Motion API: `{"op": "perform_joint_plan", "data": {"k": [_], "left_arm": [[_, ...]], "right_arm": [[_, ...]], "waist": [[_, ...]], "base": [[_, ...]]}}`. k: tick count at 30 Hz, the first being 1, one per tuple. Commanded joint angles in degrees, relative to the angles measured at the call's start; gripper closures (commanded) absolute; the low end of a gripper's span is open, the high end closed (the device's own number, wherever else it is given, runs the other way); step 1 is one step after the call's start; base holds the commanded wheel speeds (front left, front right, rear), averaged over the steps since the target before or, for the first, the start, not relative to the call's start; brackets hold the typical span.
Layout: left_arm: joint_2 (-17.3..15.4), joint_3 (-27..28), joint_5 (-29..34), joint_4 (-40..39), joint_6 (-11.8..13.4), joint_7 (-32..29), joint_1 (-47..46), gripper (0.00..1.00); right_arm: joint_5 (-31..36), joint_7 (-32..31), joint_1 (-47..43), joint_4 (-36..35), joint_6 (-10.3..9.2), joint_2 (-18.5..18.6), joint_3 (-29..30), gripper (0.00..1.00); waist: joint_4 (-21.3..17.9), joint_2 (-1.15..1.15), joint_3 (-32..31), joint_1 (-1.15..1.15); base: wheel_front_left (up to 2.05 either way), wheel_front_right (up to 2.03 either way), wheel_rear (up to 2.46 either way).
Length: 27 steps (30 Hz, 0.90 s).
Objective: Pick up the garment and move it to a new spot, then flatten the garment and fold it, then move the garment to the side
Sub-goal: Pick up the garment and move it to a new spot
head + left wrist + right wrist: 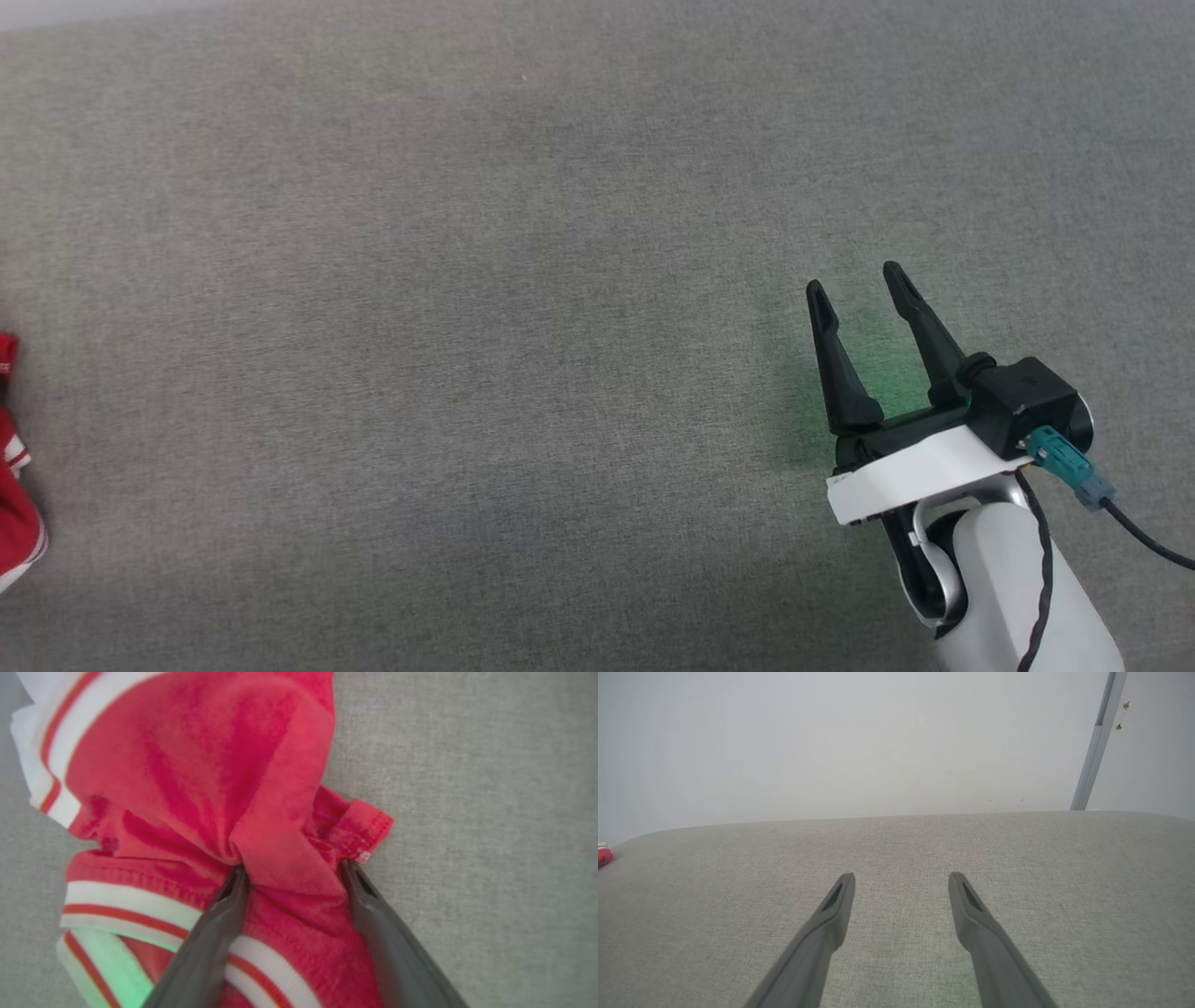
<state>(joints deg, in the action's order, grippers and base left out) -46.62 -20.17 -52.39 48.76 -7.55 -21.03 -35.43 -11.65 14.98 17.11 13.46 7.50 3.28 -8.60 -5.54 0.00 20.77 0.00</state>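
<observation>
The garment point(196, 765) is bright red thin fabric with white stripe trim, lying bunched on the grey cloth surface. In the left wrist view my left gripper point(293, 868) is open, its two fingers wide apart on either side of a gathered fold of the red cloth. Just a red and white edge of the garment point(14, 504) reaches into the head view, at the far left border. At the lower right, my right gripper point(854, 282) hovers open over bare surface with nothing between its fingers. The right wrist view has the right gripper point(901, 877) open and a red scrap of the garment point(603, 856) far left.
The grey cloth surface point(467, 280) stretches wide between the garment and my right gripper. In the right wrist view its far edge point(896, 816) meets a pale wall, with a grey upright bar point(1097, 742) at the right.
</observation>
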Motion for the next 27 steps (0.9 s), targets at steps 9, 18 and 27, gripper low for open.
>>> {"op": "perform_joint_plan", "data": {"k": [9, 18, 27], "left_arm": [[1.1, -2.4, 1.3, 3.8, 0.1, 6.8, -3.2, 1.0], [1.6, -8.7, 2.7, -6.0, 0.1, 13.9, -6.7, 1.0], [2.8, -21.8, -2.2, -30.6, 0.1, 13.8, -12.3, 1.0]], "right_arm": [[0.3, 0.3, 0.5, 0.2, -0.02, -0.3, 0.2, 0.0], [-1.5, 0.3, -0.9, 0.6, -0.02, -0.4, -0.2, 0.0], [-5.1, 0.3, -1.7, -0.4, -0.02, -0.3, -0.5, 0.0]], "waist": [[0.4, 0.0, -1.5, 0.0], [1.4, 0.0, -5.8, 0.0], [-2.2, 0.0, -5.1, 0.0]], "base": [[0.0, 0.0, 0.0], [0.0, 0.0, 0.0], [0.0, 0.0, 0.0]]}}
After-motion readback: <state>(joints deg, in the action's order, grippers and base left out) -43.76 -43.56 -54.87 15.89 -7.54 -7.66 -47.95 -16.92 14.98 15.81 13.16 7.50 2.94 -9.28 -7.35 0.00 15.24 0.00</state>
